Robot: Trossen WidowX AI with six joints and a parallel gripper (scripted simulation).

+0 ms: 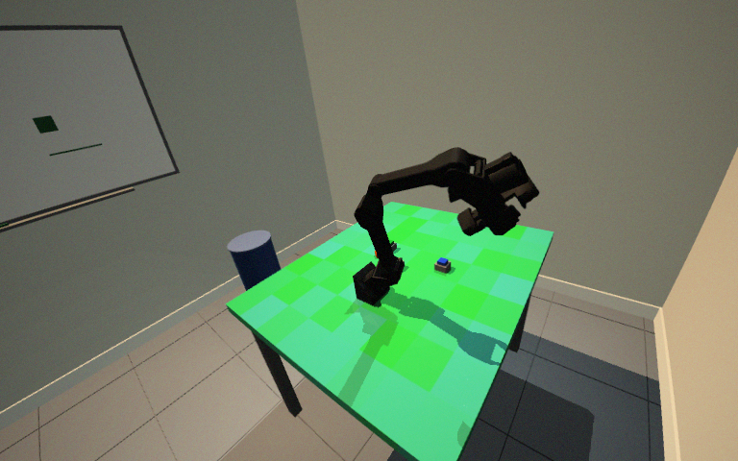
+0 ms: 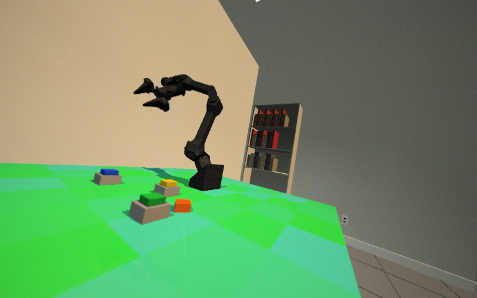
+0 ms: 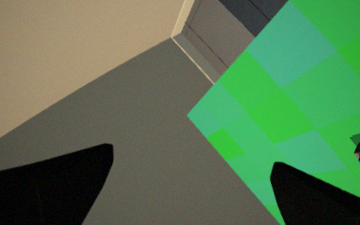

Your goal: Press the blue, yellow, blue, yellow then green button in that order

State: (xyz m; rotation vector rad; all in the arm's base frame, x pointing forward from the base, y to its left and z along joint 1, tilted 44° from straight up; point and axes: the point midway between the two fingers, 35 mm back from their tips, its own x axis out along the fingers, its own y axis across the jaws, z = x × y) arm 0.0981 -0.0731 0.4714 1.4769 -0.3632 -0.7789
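Arm: bent over from its base, the forearm reaching out high above the table.
Gripper: wide open, nothing between the fingers; it hangs in the air well above the buttons, touching none. In the wrist view the two dark fingertips sit at the lower corners, with grey wall and a table corner between them.
Blue button: on its grey stand, farthest toward 9 o'clock in the exterior view; in the top view it sits at about 3 o'clock from the base, apart from it.
Yellow button: on a grey stand near the base, at about 8 o'clock from it in the exterior view.
Green button: on the largest-looking grey stand, at 7 o'clock from the yellow button, nearest the exterior camera.
Orange block: just beside the green button's stand, at its 3 o'clock, lying flat on the table.
Button state: all three caps stand raised above their stands.
Bookshelf: against the grey wall past the table, at 3 o'clock from the arm.
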